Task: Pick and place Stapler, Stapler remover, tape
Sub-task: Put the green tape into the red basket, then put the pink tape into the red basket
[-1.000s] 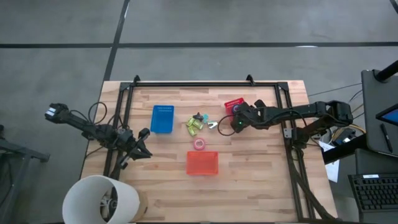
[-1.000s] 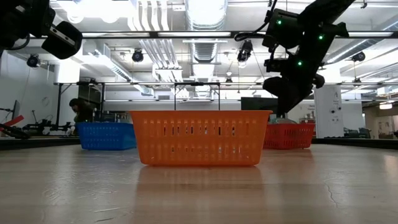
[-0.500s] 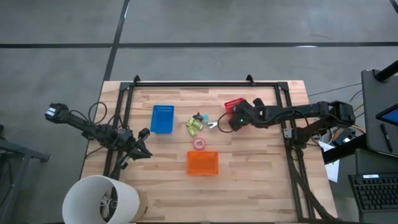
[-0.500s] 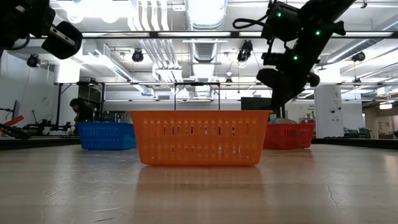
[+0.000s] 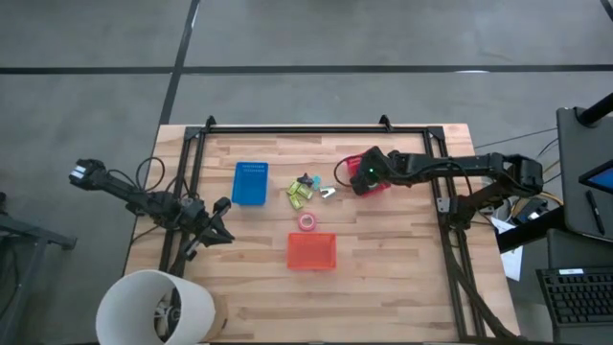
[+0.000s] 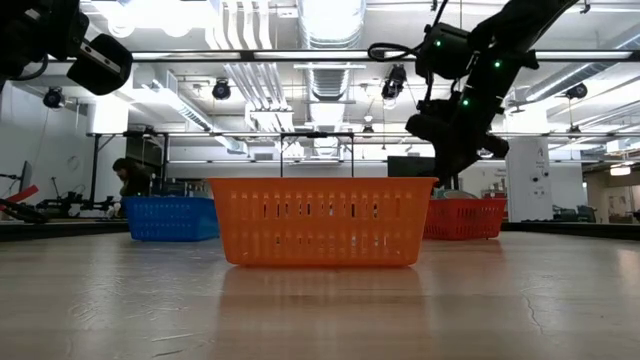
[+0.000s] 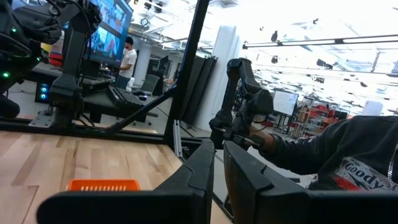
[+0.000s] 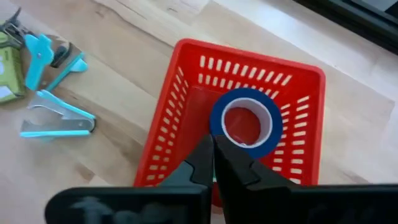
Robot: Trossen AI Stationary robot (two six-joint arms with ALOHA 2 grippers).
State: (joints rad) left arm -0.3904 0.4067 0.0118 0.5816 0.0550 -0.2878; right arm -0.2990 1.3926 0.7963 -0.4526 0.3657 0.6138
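Right gripper point(image 8: 213, 163) hovers over the red bin point(image 8: 180, 112), its two fingers pressed together with nothing between them; a second ago they stood apart, and the arm was a little further from the clutter in the middle of the table point(image 5: 402, 287). Since then it has edged closer, and in the high view it now covers only part of the red bin point(image 5: 381, 186). Inside that bin lies the blue tape point(image 8: 245, 122), flat on the floor of the bin, just beyond the fingertips. Beside the red bin, on the bare wood, sit the light-blue staple removers point(image 8: 53, 121) and the green staplers point(image 5: 299, 193). Further from the red bin, the red-pink tape point(image 5: 306, 222) lies just beside the orange bin point(image 5: 311, 251). The blue bin point(image 5: 251, 182) stands beyond the staplers. Left gripper point(image 5: 219, 208) waits unmoved at the table's far side from the red bin, fingers nearly together and holding nothing.
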